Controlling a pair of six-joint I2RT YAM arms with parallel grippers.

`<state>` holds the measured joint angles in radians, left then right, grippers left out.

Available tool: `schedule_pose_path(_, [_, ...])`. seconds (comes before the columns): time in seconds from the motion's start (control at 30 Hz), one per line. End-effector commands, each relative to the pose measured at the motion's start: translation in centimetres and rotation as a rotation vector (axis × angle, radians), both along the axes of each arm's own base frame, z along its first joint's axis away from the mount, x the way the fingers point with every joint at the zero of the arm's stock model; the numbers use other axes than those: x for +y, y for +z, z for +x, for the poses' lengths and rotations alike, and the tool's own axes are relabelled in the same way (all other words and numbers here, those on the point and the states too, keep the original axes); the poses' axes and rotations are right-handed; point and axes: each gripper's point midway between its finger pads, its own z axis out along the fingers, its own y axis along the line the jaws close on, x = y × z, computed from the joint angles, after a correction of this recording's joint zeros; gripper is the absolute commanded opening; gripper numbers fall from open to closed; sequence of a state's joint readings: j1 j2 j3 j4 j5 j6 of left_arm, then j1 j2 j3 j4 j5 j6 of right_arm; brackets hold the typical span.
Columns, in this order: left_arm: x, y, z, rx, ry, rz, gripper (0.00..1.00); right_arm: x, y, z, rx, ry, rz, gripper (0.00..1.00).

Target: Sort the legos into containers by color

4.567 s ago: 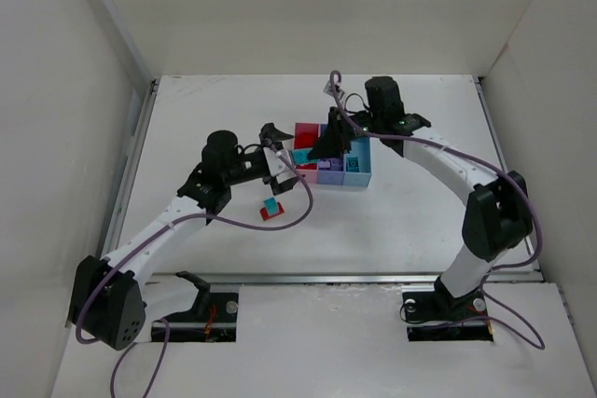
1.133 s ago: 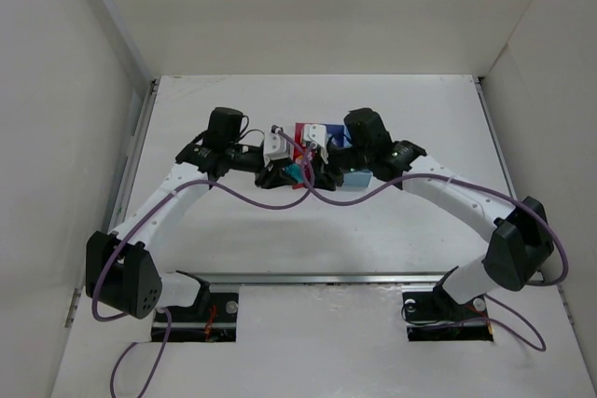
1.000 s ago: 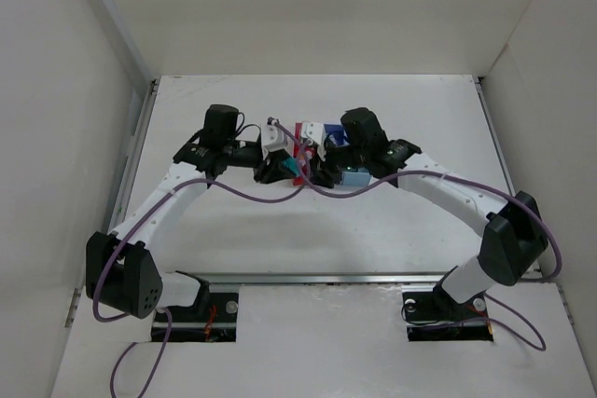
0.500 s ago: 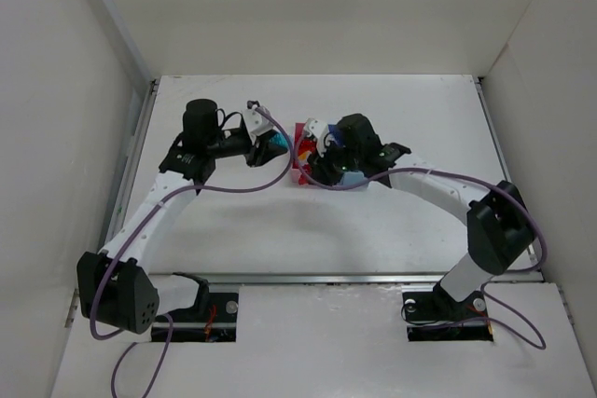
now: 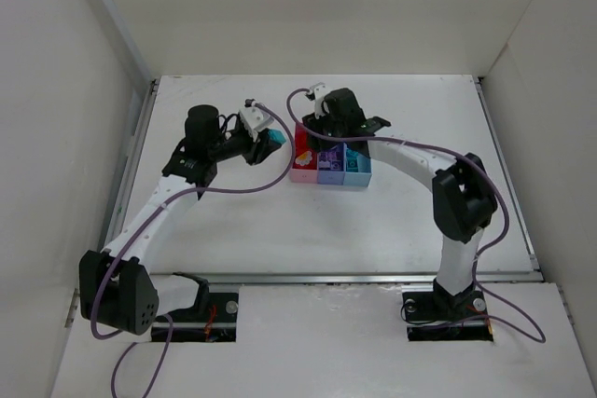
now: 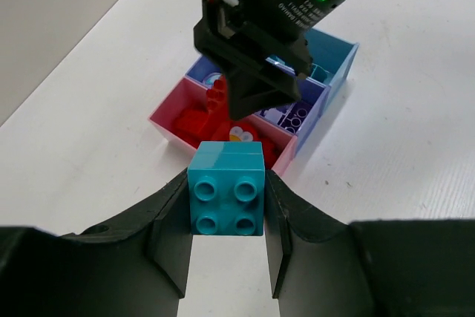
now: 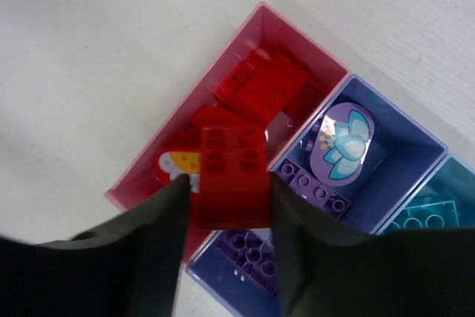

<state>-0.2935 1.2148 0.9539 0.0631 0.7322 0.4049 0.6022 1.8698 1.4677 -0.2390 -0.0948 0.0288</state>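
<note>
Pinching teal brick, left pincer — red brick, right pincer

Bright, even light on a white table, faint soft shadows. Wrist views sharp centrally; dark fingers blur toward 6 o'clock.

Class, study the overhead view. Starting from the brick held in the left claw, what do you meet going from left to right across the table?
First the teal brick in the left claw → pink bin → purple bin → blue bin.
</note>
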Motion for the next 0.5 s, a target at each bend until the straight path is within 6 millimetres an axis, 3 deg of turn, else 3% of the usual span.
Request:
schedule_pose_path(0.0, [0.1, 1.9, 0.1, -0.066, 0.02, -0.03, 0.0, 0.6, 2.7, 2.2, -0.035, -0.065, 0.017, 0.56])
schedule_pose_path(0.1, [0.1, 1.4, 0.0, -0.057, 0.02, -0.027, 0.0, 1.1, 3.2, 2.0, -0.028, -0.032, 0.023, 0.76])
schedule_pose_path(0.23, [0.0, 1.5, -0.1, -0.056, 0.01, -0.03, 0.0, 0.7, 6.2, 1.2, -0.109, -0.013, 0.066, 0.85])
schedule_pose_path(0.33, [-0.1, 1.5, -0.3, -0.055, 0.0, -0.033, 0.0, 0.3, 7.5, 0.1, -0.17, 0.038, 0.083, 0.87])
schedule_pose_path(0.37, [-0.3, 1.5, -0.4, -0.054, -0.012, -0.036, 0.0, 0.0, 9.3, -0.6, -0.224, 0.078, 0.083, 0.87])
schedule_pose_path(0.43, [-0.5, 1.3, -0.6, -0.052, -0.038, -0.035, 0.0, 0.6, 9.1, -3.0, -0.23, 0.225, 0.089, 0.85])
schedule_pose_path(0.47, [-0.6, 1.3, -0.7, -0.062, -0.053, -0.031, 0.0, 0.6, 10.4, -4.2, -0.289, 0.311, 0.08, 0.85])
